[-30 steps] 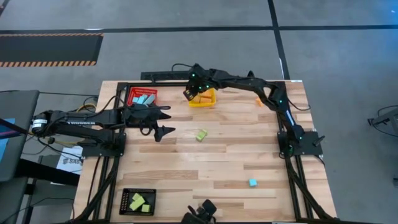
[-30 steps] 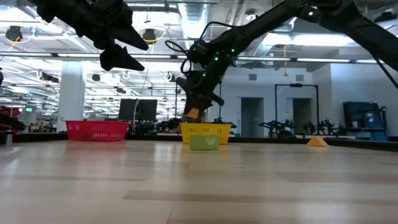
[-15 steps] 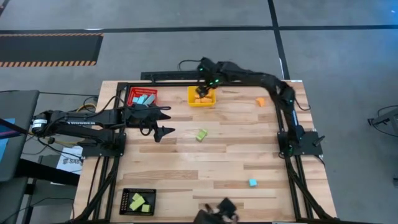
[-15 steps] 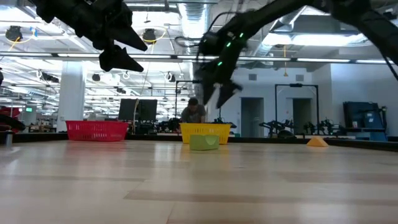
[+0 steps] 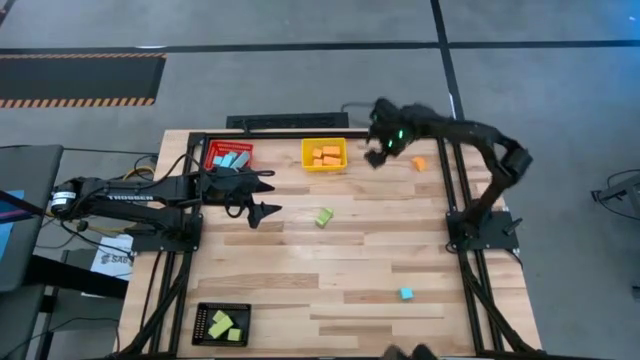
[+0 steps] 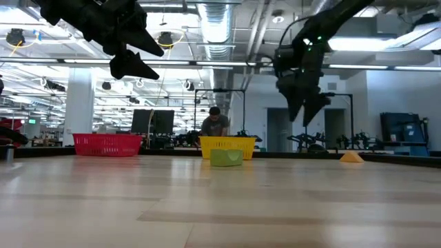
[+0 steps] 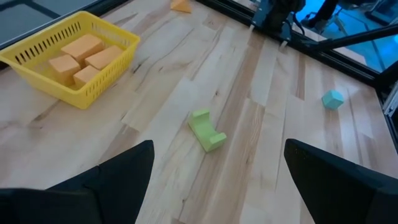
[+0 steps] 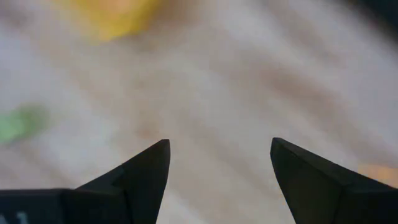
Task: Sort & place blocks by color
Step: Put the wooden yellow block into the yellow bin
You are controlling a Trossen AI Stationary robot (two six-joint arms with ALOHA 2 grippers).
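The table (image 5: 330, 270) is partly sorted — orange blocks fill the yellow bin (image 5: 324, 155). Three strays remain: an orange block (image 5: 419, 163) just beside the right gripper (image 5: 378, 152), a green block (image 5: 324, 217) nearer the left gripper (image 5: 262, 196), and a blue block (image 5: 406, 293) well apart from both. Both grippers are spread, empty — the right has swung off the bin since earlier.

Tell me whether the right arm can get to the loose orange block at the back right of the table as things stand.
Probably yes. The right gripper hangs open and empty above the table, close beside the orange block, which lies alone on bare wood with nothing between them.
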